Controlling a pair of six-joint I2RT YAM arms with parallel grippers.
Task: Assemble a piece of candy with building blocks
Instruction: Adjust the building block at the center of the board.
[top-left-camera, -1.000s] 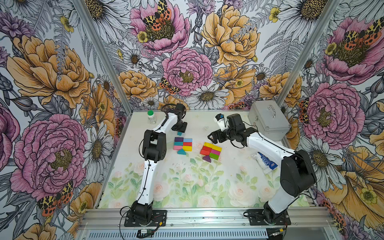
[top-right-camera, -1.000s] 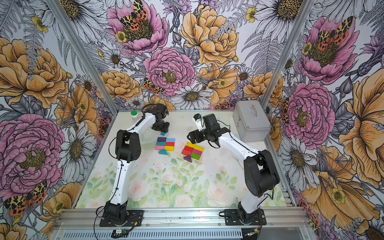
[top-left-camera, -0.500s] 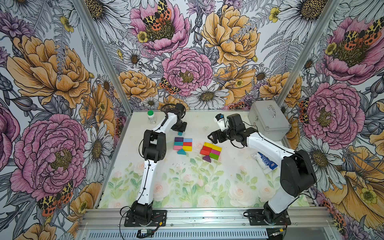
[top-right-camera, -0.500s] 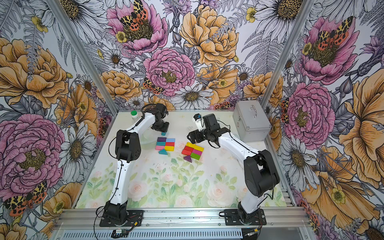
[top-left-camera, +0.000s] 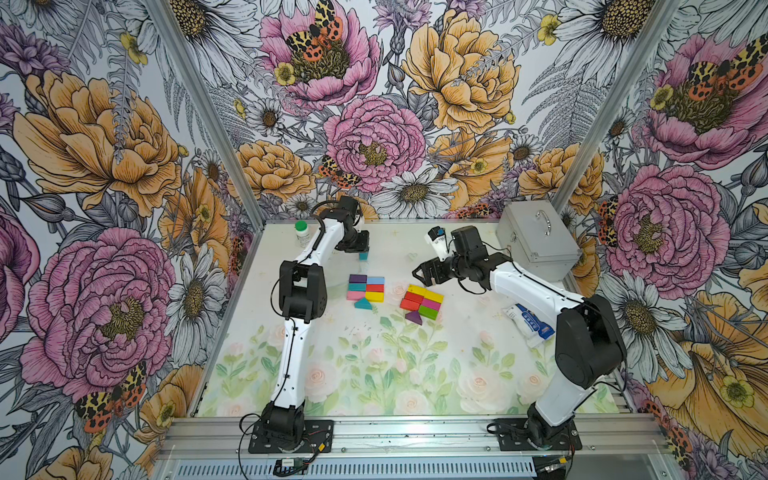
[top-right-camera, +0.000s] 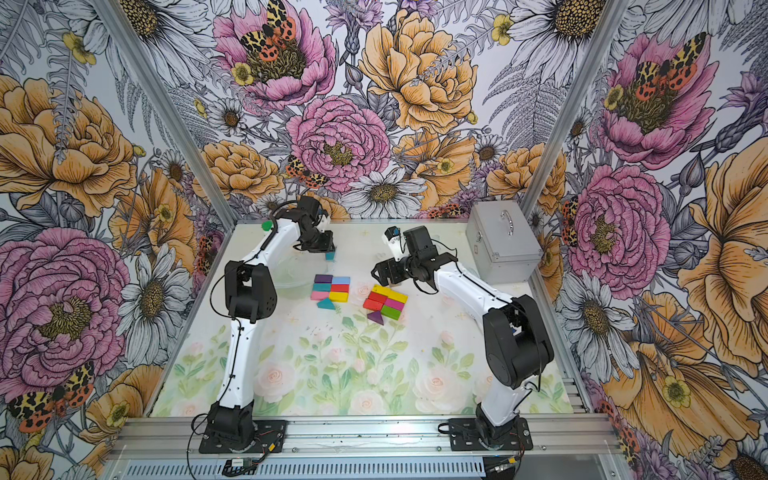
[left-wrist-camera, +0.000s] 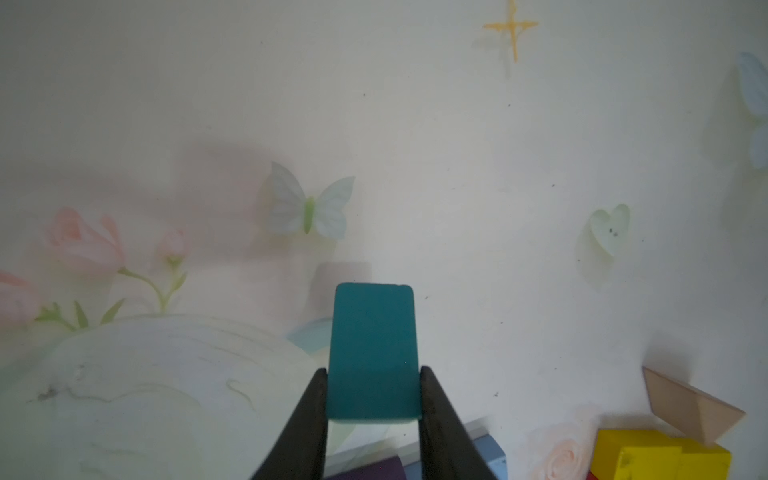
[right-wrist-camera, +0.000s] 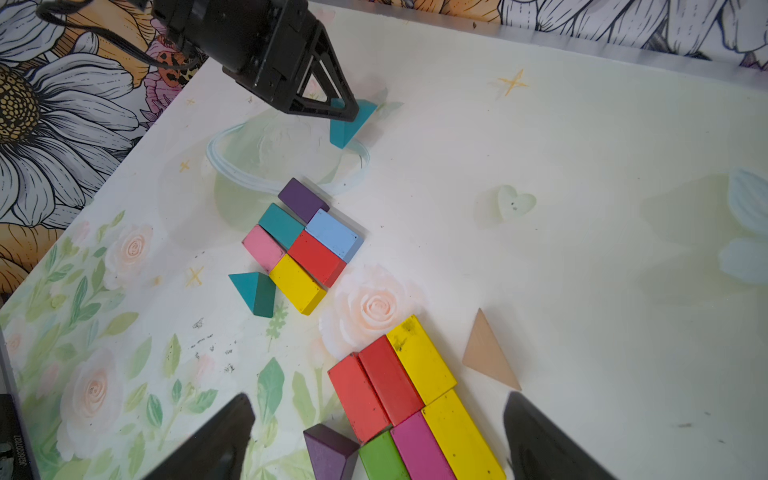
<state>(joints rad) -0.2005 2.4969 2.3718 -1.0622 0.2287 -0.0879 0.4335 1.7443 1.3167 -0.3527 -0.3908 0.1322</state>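
Note:
My left gripper (left-wrist-camera: 373, 390) is shut on a teal triangle block (left-wrist-camera: 373, 353) at the back of the table (top-left-camera: 457, 365), beside a round pattern printed on the table cover; the right wrist view shows this teal triangle (right-wrist-camera: 351, 124) too. Two flat groups of building blocks lie mid-table. The left group (top-left-camera: 365, 286) is purple, light blue, teal, red, pink and yellow, with a teal triangle (right-wrist-camera: 253, 291) at its near end. The right group (top-left-camera: 422, 300) is yellow, red, magenta and green, with a purple triangle (right-wrist-camera: 330, 453). A tan triangle (right-wrist-camera: 486, 353) lies beside it. My right gripper (right-wrist-camera: 379, 399) hangs open over the right group.
A silver metal case (top-left-camera: 536, 245) stands at the back right. A green-capped white bottle (top-left-camera: 302, 230) is at the back left. A blue-and-white snack packet (top-left-camera: 528, 326) lies by the right arm. A pale round pattern printed on the table cover is behind the left group.
My left gripper's jaws have shut on the teal triangle at the back of the table. The right arm and both block groups have not moved.

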